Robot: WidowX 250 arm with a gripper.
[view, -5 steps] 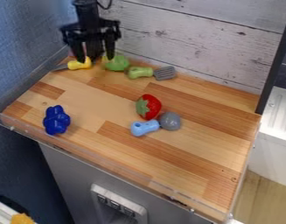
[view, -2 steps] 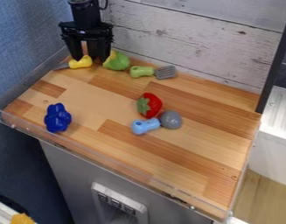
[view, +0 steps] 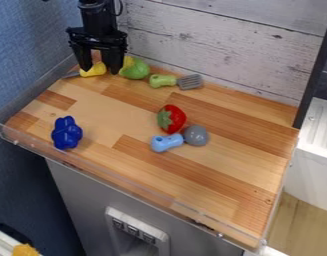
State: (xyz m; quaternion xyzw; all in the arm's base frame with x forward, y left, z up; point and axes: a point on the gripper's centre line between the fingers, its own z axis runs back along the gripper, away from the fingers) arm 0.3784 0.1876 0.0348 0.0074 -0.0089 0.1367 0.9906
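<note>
Your pincer [view: 100,71] has shifted slightly left since the earlier frame, across the yellow-handled tool [view: 93,69]. Its fingers are spread, with a clear gap and yellow handle showing between them at the surface's [view: 212,177] back left corner; you can't tell whether they touch it. Just right sits the green-and-yellow toy [view: 136,71], crowding that side, then the green-handled spatula [view: 163,81]. Farther forward lie the strawberry [view: 171,119], blue-handled grey utensil [view: 195,135] and dark blue toy [view: 67,133].

Bright, diffuse light, soft shadows; small highlights
</note>
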